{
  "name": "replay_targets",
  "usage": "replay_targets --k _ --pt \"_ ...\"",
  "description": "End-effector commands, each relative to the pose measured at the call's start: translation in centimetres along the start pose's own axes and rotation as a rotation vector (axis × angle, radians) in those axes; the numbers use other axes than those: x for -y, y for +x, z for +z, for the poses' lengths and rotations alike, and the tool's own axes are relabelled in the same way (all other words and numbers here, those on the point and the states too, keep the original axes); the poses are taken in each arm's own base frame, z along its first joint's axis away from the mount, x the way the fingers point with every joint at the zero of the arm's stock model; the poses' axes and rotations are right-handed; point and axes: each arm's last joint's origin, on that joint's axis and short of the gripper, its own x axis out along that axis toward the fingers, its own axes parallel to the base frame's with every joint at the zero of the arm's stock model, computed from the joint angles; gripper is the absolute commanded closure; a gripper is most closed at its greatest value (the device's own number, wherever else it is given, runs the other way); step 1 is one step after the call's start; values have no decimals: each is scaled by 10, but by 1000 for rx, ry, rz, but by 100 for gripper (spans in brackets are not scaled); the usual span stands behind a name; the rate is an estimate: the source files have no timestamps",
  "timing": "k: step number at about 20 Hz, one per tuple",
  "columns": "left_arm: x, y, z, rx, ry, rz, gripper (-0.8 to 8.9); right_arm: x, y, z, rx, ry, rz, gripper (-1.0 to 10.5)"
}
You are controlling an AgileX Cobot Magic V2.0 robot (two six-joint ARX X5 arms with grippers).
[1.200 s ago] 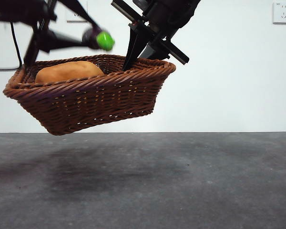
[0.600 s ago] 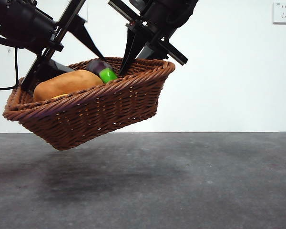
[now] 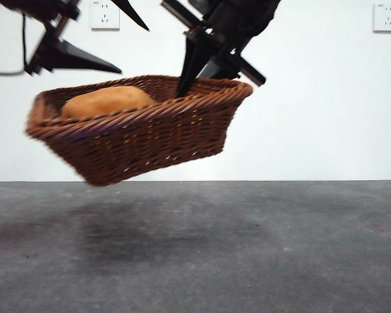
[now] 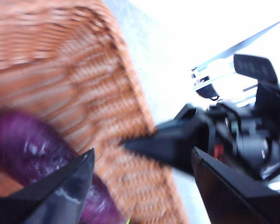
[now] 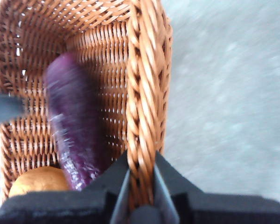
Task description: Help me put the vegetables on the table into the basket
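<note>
Right gripper [image 5: 141, 186] is clamped on the braided rim of the basket [image 3: 150, 140], one jaw inside and one outside, which explains why the basket hangs tilted well clear of the table [image 3: 247, 248]. Left gripper [image 3: 120, 36] hovers above the basket's far end with jaws spread wide and nothing between them, consistent with a completed drop. Potato [image 3: 107, 101] sits inside, its top above the rim. Eggplant [image 5: 74, 126] lies along the basket floor beside the potato. Corn is not visible.
</note>
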Motion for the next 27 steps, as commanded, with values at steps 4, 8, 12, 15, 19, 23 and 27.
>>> replay_targets --k 4,8,12,15,19,23,27 --pt "25 -53 8 42 212 34 459 13 -53 8 124 24 -21 962" --pt "35 -91 -2 61 323 91 470 27 -83 5 147 49 -68 963" --pt "35 -111 -16 55 419 230 821 32 -109 4 200 59 -93 963" --pt "36 -118 -23 12 473 248 821 45 -124 1 215 95 -129 962" --pt "37 -126 -30 -15 531 261 821 85 -147 -11 168 175 -194 963" --pt "37 -127 -31 -22 548 266 821 121 -172 -25 158 247 -274 963" --pt "37 -127 -31 -23 551 265 821 150 -178 -42 152 300 -268 963"
